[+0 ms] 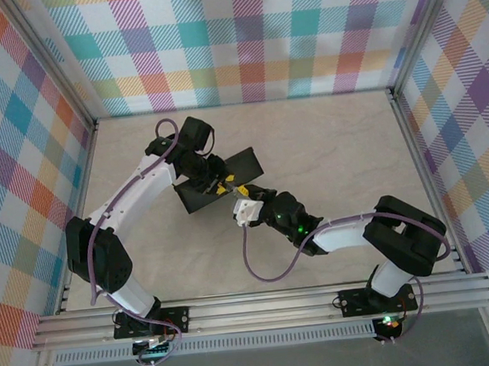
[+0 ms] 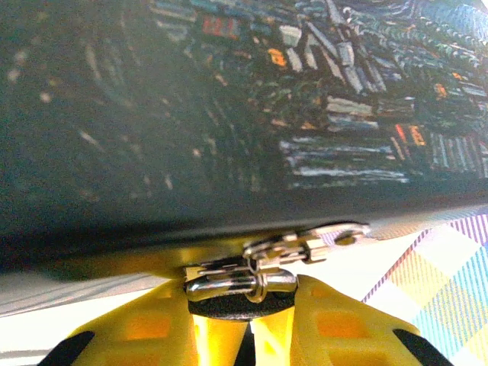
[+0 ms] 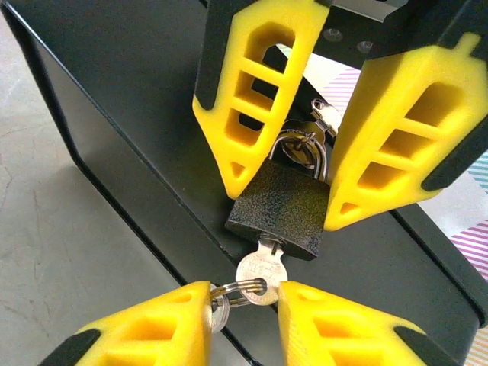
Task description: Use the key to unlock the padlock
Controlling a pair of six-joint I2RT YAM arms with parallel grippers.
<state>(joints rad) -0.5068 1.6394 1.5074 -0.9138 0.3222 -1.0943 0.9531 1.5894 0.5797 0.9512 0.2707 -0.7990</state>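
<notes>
The black box (image 1: 226, 166) lies on the table, its painted lid (image 2: 229, 91) seen close up in the left wrist view. The padlock (image 3: 282, 210), dark with a silver shackle (image 2: 236, 286), hangs from the box's latch. My left gripper (image 3: 286, 200) is shut on the padlock's body, one yellow finger on each side. The key (image 3: 259, 272) sits in the keyhole at the padlock's bottom. My right gripper (image 3: 244, 301) is partly open at the key's round head, with the key ring and a second small key (image 3: 221, 309) against its left finger. Both grippers meet at the box's near edge (image 1: 235, 192).
The pale tabletop (image 1: 327, 150) stretches to the right and behind the box. Plaid walls (image 1: 240, 38) enclose three sides. An aluminium rail (image 1: 264, 305) runs along the near edge by the arm bases.
</notes>
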